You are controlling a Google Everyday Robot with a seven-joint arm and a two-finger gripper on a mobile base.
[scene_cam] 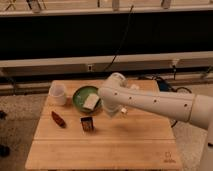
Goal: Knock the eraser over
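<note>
The eraser (pixel 87 124) is a small dark block with an orange-brown face, standing upright on the wooden table (pixel 100 150), left of centre. My white arm reaches in from the right. My gripper (pixel 112 111) hangs below the arm's elbow, just right of the eraser and a little behind it, apart from it. The arm hides only the top of the gripper.
A green bowl (pixel 80 95) holding a pale whitish block (pixel 91 102) sits behind the eraser. A white cup (pixel 58 93) stands at the back left. A slim reddish-brown object (pixel 59 119) lies left of the eraser. A dark wall and cables run behind the table.
</note>
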